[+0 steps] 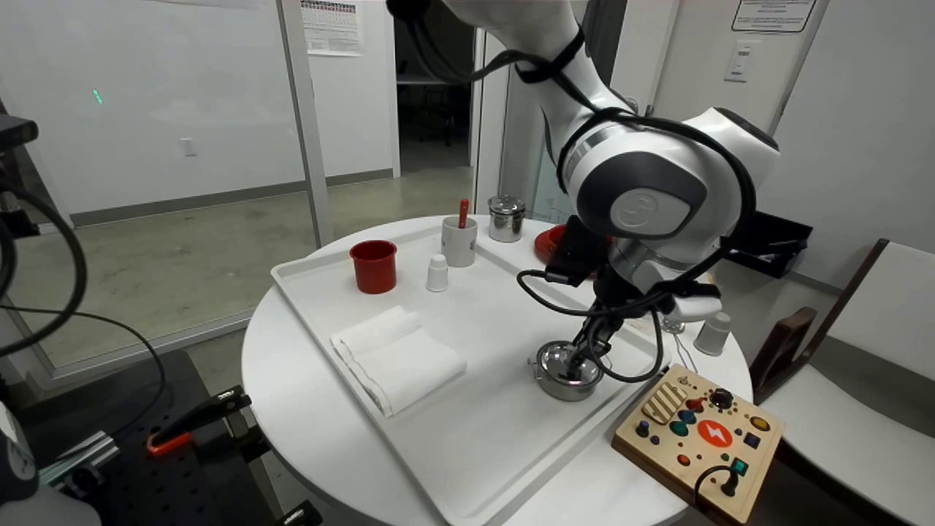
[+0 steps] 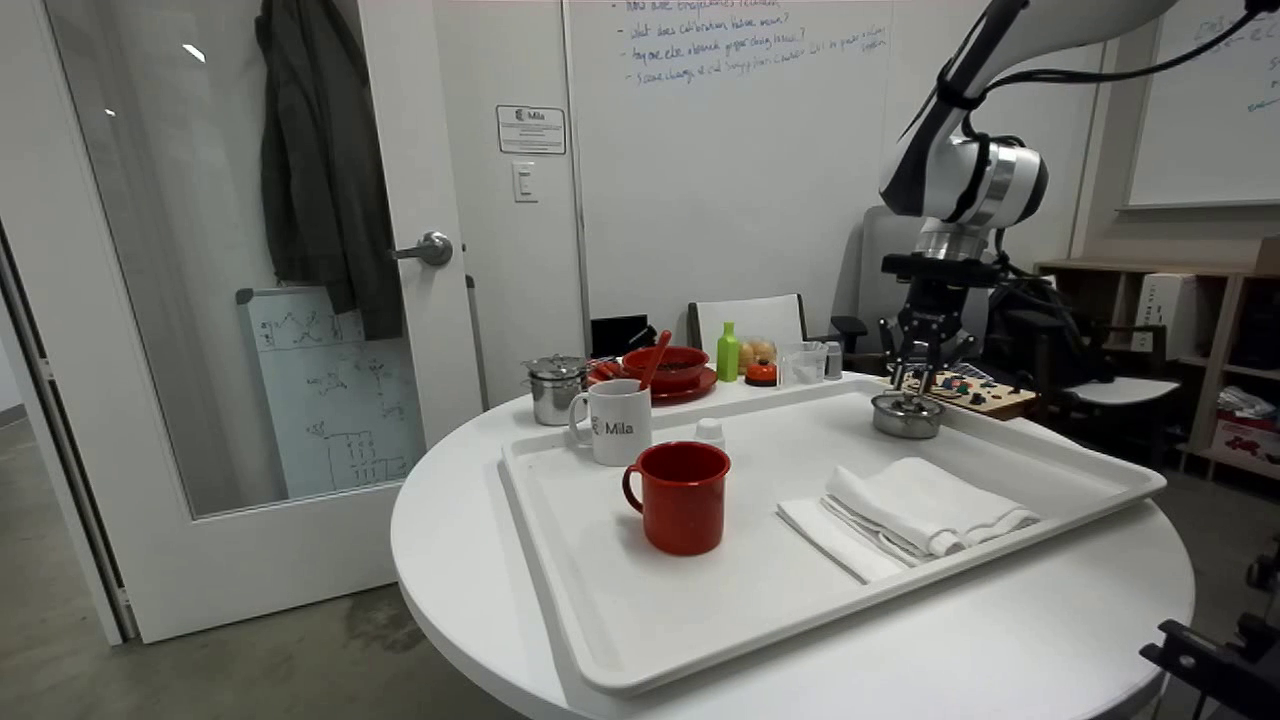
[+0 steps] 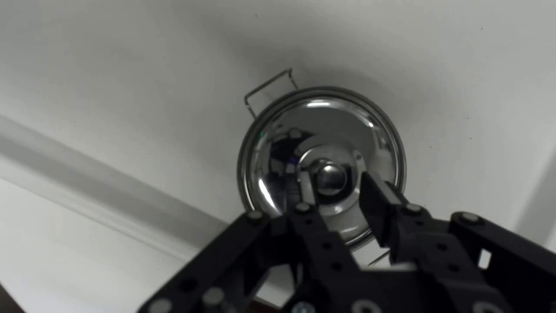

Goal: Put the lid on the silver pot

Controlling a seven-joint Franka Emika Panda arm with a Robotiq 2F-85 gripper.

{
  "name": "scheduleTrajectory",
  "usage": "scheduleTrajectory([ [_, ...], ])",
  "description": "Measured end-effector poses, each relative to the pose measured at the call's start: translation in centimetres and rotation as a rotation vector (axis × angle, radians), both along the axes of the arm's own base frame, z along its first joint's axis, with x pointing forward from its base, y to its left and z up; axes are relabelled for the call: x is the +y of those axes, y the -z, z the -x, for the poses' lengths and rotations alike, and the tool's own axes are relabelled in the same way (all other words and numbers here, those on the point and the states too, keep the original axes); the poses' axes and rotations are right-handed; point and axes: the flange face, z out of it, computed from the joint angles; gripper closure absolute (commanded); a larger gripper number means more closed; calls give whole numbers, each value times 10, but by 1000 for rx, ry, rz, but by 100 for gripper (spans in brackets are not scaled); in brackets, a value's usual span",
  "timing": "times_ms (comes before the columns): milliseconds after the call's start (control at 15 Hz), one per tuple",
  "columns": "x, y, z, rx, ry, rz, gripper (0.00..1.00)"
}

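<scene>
The silver pot (image 1: pixel 561 389) stands on the tray and also shows in an exterior view (image 2: pixel 906 428). The lid (image 1: pixel 556 356) lies flat on top of the pot; it shows in the wrist view (image 3: pixel 347 124) within the pot's rim, with its round knob in the middle. My gripper (image 3: pixel 335 176) points down over the lid. Its two fingers are apart, one on each side of the knob, with a visible gap on the right finger's side. In an exterior view the gripper (image 2: pixel 915 385) is just above the lid. The fingers hide the lid's near part.
The white tray (image 1: pixel 504 321) holds a folded white cloth (image 1: pixel 409 358), a red cup (image 1: pixel 374 267), a white mug (image 1: pixel 459 242) and a small white cup (image 1: pixel 437 274). A wooden button board (image 1: pixel 701 438) stands beside the tray's edge near the pot. A lidded silver canister (image 2: pixel 556 390) and red dishes (image 2: pixel 668 370) stand behind.
</scene>
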Motion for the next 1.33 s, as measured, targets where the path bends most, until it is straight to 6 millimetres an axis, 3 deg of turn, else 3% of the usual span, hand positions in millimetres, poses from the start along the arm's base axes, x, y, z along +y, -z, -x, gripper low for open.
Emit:
scheduleTrajectory([
  [267, 7, 1, -4, -2, -11, -4, 5],
  [400, 12, -4, -7, -16, -19, -10, 0],
  [600, 31, -29, -15, -63, -82, -10, 0],
  [867, 86, -77, -14, -84, -274, -15, 0],
  [1333, 187, -145, 23, -59, -656, -34, 0],
])
